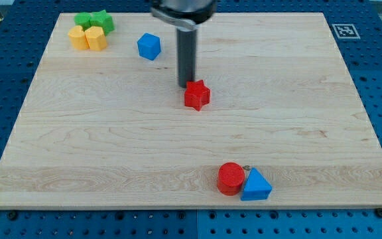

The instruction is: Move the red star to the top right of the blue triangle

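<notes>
The red star [196, 95] lies near the middle of the wooden board [111, 133]. My tip [186, 85] stands just at the star's upper left edge, touching or almost touching it. The blue triangle [255, 186] lies near the view's bottom, right of centre, far below the star. A red cylinder [231, 178] sits against the triangle's left side.
A blue cube [149, 46] lies at the upper left of the star. At the board's top left corner are two green blocks [93, 20] and two yellow blocks [87, 38] in a cluster. A fiducial marker [344, 30] is at the top right.
</notes>
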